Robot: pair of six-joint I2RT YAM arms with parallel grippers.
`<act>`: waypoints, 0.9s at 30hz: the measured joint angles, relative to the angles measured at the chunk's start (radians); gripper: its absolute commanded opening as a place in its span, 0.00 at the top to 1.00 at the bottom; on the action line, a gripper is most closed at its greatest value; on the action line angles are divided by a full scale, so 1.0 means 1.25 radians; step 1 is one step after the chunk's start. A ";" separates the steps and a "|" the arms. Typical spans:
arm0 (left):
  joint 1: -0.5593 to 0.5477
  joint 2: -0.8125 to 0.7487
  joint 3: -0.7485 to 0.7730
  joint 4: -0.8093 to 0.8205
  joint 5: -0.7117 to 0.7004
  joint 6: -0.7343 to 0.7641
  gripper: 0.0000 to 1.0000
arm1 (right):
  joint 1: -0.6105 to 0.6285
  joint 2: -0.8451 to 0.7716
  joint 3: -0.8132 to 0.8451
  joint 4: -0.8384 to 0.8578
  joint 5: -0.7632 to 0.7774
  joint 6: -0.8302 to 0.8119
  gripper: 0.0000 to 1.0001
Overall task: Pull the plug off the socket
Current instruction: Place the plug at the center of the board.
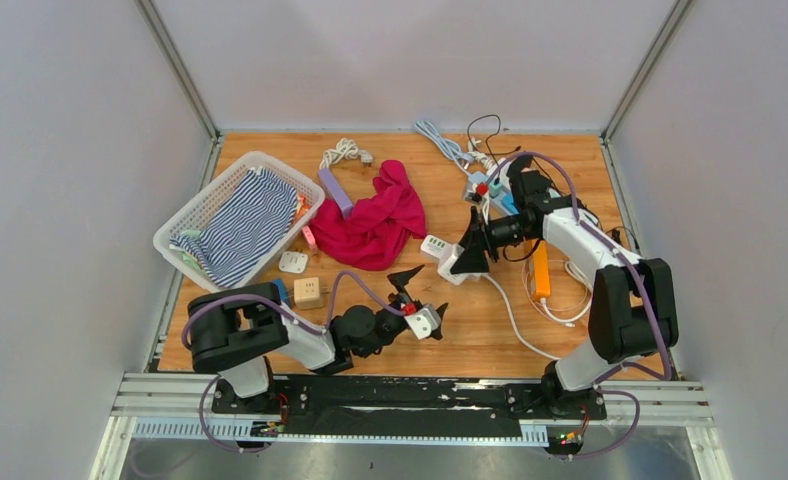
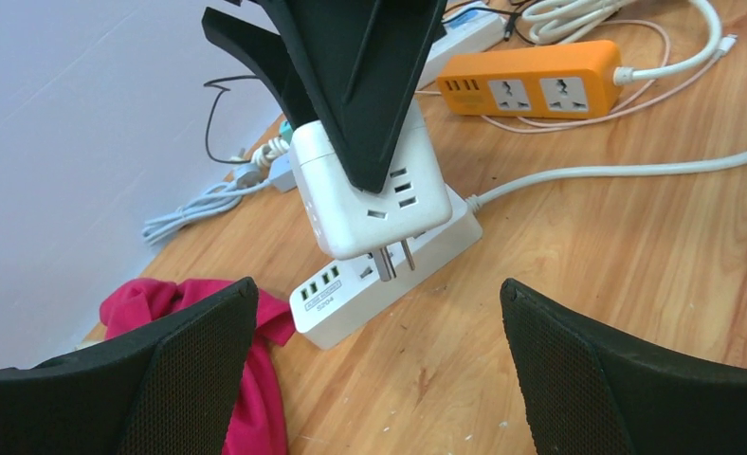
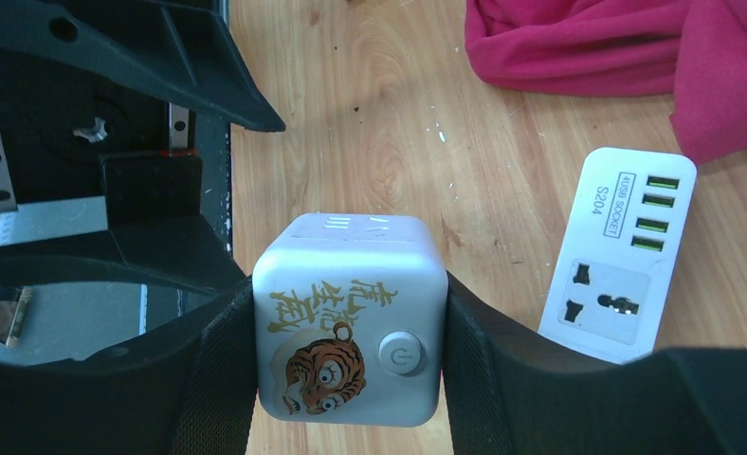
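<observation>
Closed on the white cube plug (image 3: 351, 318), right pincer (image 1: 470, 252), one black finger (image 3: 209, 379) pressed flat on each of two opposite faces. Printed on the cube's upward face in the right wrist view: a tiger and gold characters, with a round power button at 3 o'clock of the tiger.

Held in the air, just above the white socket strip (image 2: 351, 294) and not touching it. Metal prongs (image 2: 395, 258) bare in the left wrist view, out of the slots, pointing down toward the strip's top face. Strip flat on the wooden bench (image 1: 490, 330), four green USB ports in a row at one end, cord running off across the wood.

Left pincer (image 1: 430, 290) wide open, gripping nothing, low over the bench at 7 o'clock of the plug in the top view, its two mesh-faced fingers (image 2: 190, 370) spread well apart and aimed at the strip.

Around the strip in the top view: pink cloth (image 1: 375, 220) at 10 o'clock, just beside it; orange power strip (image 1: 540, 270) at 3 o'clock, near; white basket (image 1: 185, 225) with striped fabric (image 1: 245, 225) inside at 9 o'clock, well apart; a tangle of cables and further adapters (image 1: 475, 165) at 1 o'clock.
</observation>
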 measured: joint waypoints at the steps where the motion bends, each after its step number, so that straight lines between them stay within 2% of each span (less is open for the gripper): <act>1: -0.002 0.008 0.005 0.005 -0.008 -0.001 0.00 | 0.003 0.000 -0.001 0.011 0.000 0.014 1.00; 13: -0.014 0.107 0.082 0.033 -0.101 -0.033 0.00 | 0.043 0.000 -0.001 0.049 0.012 0.073 1.00; 27: -0.015 0.128 0.136 0.022 -0.161 -0.065 0.04 | 0.064 0.006 -0.001 0.052 0.038 0.079 1.00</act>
